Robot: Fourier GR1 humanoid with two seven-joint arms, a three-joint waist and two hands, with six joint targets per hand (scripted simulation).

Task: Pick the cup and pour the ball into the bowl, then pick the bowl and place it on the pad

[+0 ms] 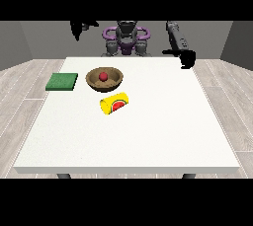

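The robot (126, 37) stands behind the white table (148, 131), small at the top of the view. The hand at the view's left (79, 26) is raised high, above and behind the table's far edge, well apart from everything on the tabletop; it shows only as a dark shape, and whether its fingers are spread or curled cannot be told. The arm at the view's right comes down from the shoulder, and its hand (186, 58) hangs just over the table's far right corner, holding nothing; the lie of its fingers cannot be told either. On the table, the brown bowl (104, 80) sits upright with the red ball (103, 76) resting inside it. The yellow cup (114, 103), marked with a watermelon slice, lies on its side just in front of the bowl. The green pad (62, 81) lies flat beside the bowl, toward the view's left, not touching it.
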